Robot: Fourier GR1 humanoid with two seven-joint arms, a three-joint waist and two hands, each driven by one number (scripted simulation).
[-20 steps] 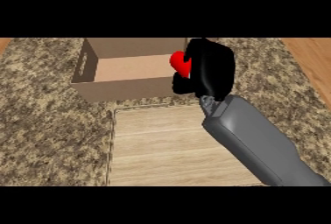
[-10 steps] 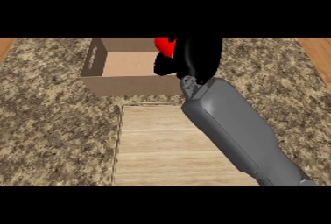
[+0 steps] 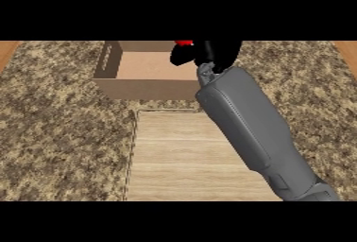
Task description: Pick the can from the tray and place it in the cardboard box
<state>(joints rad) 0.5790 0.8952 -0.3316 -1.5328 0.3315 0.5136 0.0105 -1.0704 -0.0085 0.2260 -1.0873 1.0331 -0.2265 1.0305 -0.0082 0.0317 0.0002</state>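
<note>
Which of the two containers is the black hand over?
The cardboard box, the deep one farther away: the right hand, holding a red can, is above its right side. The flat tray lies nearer, under the forearm.

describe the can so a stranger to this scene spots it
Find the open cardboard box at the far side of the counter. Above its right rear part, the black right robot hand curls round the can. Only a sliver shows, the one red thing in view.
</note>
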